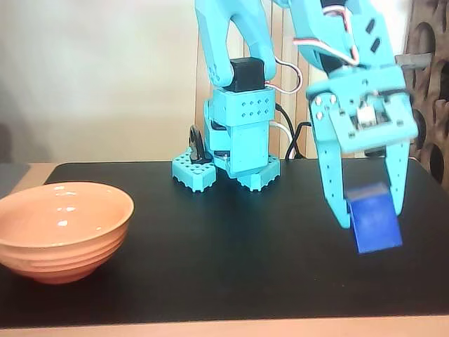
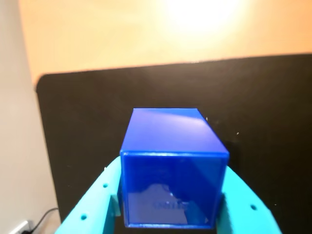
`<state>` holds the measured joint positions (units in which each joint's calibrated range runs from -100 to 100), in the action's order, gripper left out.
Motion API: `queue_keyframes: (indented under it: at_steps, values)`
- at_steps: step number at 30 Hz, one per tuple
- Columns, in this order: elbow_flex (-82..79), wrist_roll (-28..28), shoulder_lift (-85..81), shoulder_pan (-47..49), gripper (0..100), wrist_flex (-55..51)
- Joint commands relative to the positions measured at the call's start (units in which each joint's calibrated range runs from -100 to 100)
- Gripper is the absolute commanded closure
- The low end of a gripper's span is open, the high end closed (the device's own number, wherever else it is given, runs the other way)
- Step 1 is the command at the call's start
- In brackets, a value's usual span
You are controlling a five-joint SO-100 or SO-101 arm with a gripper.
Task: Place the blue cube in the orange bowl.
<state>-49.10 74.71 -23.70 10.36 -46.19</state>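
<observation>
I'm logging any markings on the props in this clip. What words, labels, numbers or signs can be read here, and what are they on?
No text can be read.
Blue cube: faint marks on its near face in the wrist view, too blurred to read or to tell from reflections.
Orange bowl: no markings show.
Gripper and arm: no labels show.

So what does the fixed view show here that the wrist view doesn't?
Only the fixed view shows the orange bowl at the left of the black mat, plus the arm's base at the back. Only the wrist view shows the pale wall and a cable at lower left. Both show the blue cube clamped in the gripper, and the black mat.
</observation>
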Motion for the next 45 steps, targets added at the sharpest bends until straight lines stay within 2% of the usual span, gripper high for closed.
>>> queue_keyframes:
  at_steps: [1, 18, 24, 45]
  values:
    - [3.73, -2.43, -8.63, -3.74, 88, 1.16]
    - [2.91, -8.99, -20.56, -20.19, 88, 0.98]
    - [2.91, -11.14, -23.04, -29.32, 88, 0.98]
    - [2.82, -14.40, -26.27, -53.09, 88, 0.98]
